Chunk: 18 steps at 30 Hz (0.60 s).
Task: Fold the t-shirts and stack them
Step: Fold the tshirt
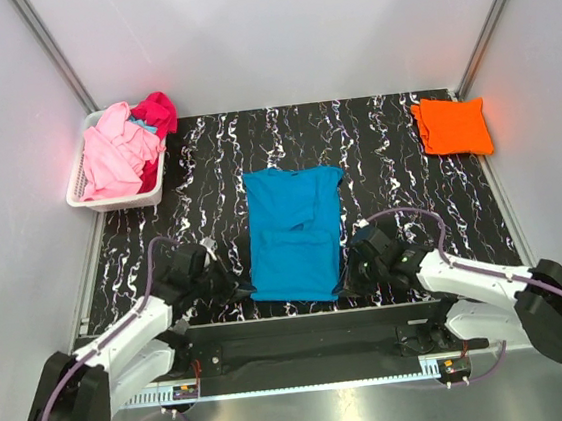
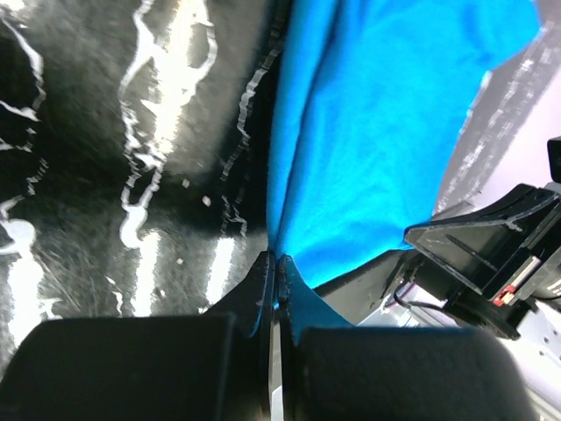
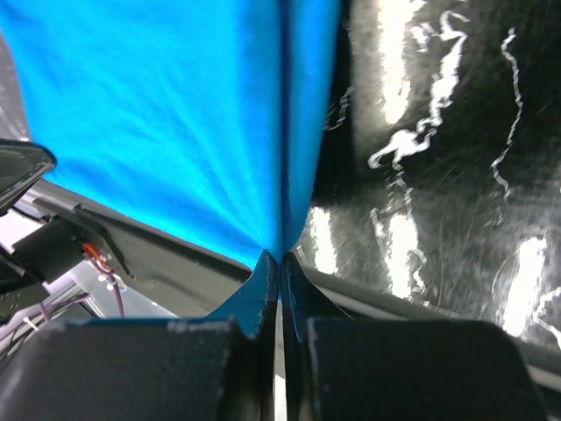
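Observation:
A turquoise-blue t-shirt (image 1: 293, 231) lies on the black marbled table (image 1: 388, 174), folded into a compact rectangle with its hem toward me. My left gripper (image 1: 241, 291) is shut on the shirt's near left hem corner; the left wrist view shows the cloth (image 2: 368, 132) pinched between the fingertips (image 2: 263, 276). My right gripper (image 1: 349, 282) is shut on the near right hem corner, the cloth (image 3: 175, 123) fanning out from its closed tips. An orange t-shirt (image 1: 451, 125) lies folded at the far right. Pink (image 1: 114, 153) and magenta (image 1: 156, 113) shirts lie crumpled in the basket.
A white slatted basket (image 1: 79, 186) stands at the far left edge of the table. Grey walls close in on the left, back and right. The arm bases and a metal rail (image 1: 308, 373) run along the near edge.

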Each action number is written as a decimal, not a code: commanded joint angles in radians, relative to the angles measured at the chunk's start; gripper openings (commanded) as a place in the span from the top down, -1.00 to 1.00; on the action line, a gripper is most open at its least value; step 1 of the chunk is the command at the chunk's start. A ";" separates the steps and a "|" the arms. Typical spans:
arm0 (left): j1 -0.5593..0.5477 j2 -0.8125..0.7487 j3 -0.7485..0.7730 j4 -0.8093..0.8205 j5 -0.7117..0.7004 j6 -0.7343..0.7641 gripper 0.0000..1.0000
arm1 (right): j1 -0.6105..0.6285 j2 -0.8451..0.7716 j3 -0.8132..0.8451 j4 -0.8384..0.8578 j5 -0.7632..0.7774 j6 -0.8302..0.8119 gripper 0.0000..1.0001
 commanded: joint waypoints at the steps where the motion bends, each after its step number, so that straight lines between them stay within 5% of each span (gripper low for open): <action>1: -0.009 -0.086 -0.021 -0.022 0.026 0.020 1.00 | 0.014 -0.059 0.059 -0.130 0.055 -0.047 1.00; 18: -0.104 -0.448 0.084 -0.284 -0.092 0.055 1.00 | 0.076 -0.225 0.349 -0.475 0.168 -0.164 1.00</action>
